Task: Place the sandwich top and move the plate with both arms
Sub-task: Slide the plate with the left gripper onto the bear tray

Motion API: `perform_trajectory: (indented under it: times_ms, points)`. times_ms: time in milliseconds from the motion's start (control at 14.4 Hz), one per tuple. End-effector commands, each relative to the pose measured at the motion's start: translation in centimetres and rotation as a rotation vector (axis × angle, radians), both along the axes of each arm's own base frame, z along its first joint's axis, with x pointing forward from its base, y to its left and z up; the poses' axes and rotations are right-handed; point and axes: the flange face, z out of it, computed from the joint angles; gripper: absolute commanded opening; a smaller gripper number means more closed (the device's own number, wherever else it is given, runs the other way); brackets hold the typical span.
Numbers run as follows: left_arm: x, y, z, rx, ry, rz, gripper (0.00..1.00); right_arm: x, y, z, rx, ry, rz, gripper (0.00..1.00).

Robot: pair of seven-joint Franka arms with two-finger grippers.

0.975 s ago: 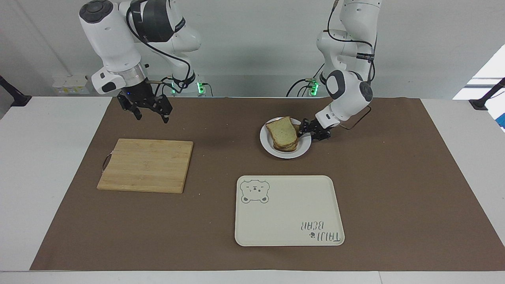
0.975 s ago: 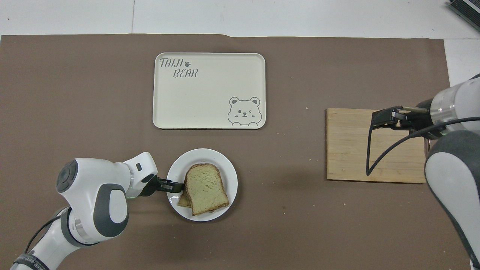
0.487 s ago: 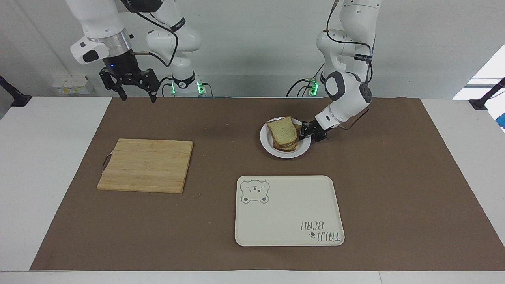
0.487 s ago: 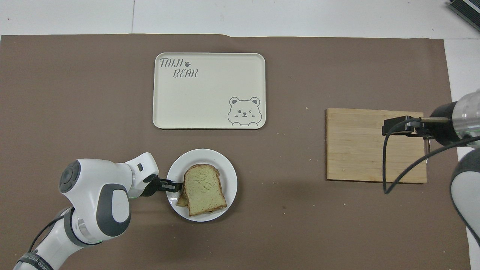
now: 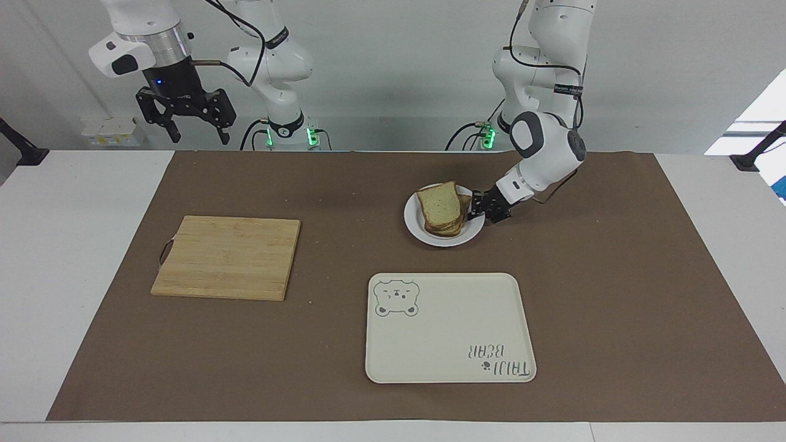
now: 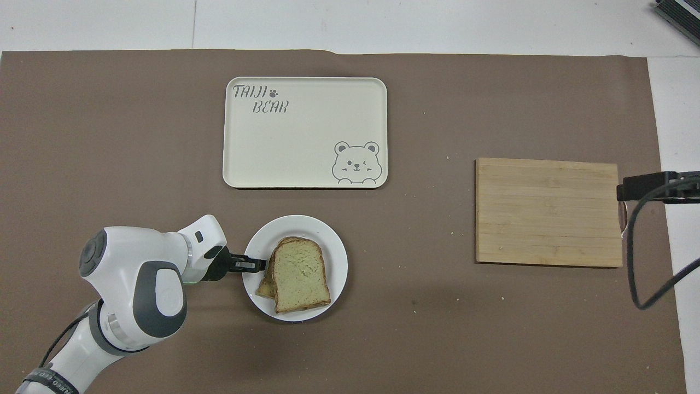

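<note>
- The sandwich top [image 5: 439, 204] is lying on the stacked bread on the plate [image 5: 424, 232], which is sitting on the brown mat [image 5: 614, 276] covering the tabletop, nearer to the robots than the cream tray [image 5: 449, 328].
- The left claw [image 5: 478, 207] is reaching low to the plate's rim at the left arm's end, its fingers pinching the rim narrowly.
- The right claw [image 5: 193, 126] is hanging high over the right arm's side of the tabletop, fingers spread wide and holding nothing.
- The wooden cutting board [image 5: 227, 257] is lying toward the right arm's end.
</note>
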Motion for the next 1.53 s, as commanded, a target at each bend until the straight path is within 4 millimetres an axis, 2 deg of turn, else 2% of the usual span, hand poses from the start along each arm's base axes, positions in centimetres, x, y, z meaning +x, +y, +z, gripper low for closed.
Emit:
perform_trajectory:
  times_ms: [0, 139, 348, 557, 905, 1184, 1323, 1462]
  points:
    - [1.9, 1.8, 0.8, -0.087, 0.055, 0.032, 0.0, 0.0, -0.4, 0.0, -0.001, 0.003, 0.02, 1.0]
    - [3.3, 2.6, 2.0, -0.177, 0.115, 0.048, 0.0, 0.0, -1.0, -0.1, 0.007, 0.007, 0.005, 1.0]
    - [4.7, 3.5, 2.7, -0.249, 0.15, 0.071, 0.0, -0.2, -0.6, -0.1, 0.015, 0.007, 0.009, 1.0]
    - [6.0, 4.8, 3.8, -0.347, 0.122, 0.072, 0.0, -0.2, -0.2, -0.2, 0.017, 0.009, 0.02, 1.0]
    - [9.2, 6.5, 5.7, -0.464, 0.101, 0.07, 0.0, -0.2, -0.3, -0.2, 0.017, 0.01, 0.02, 1.0]
    - [13.8, 6.5, 7.7, -0.466, 0.031, 0.074, 0.0, -0.3, -0.4, -0.2, 0.016, 0.013, 0.021, 1.0]
    - [16.5, 5.8, 8.7, -0.462, 0.022, 0.097, 0.0, -0.3, -0.5, -0.2, 0.016, 0.013, 0.02, 1.0]
    - [18.9, 5.2, 8.2, -0.438, 0.019, 0.162, 0.0, -0.3, -0.5, -0.2, 0.016, 0.016, 0.02, 1.0]
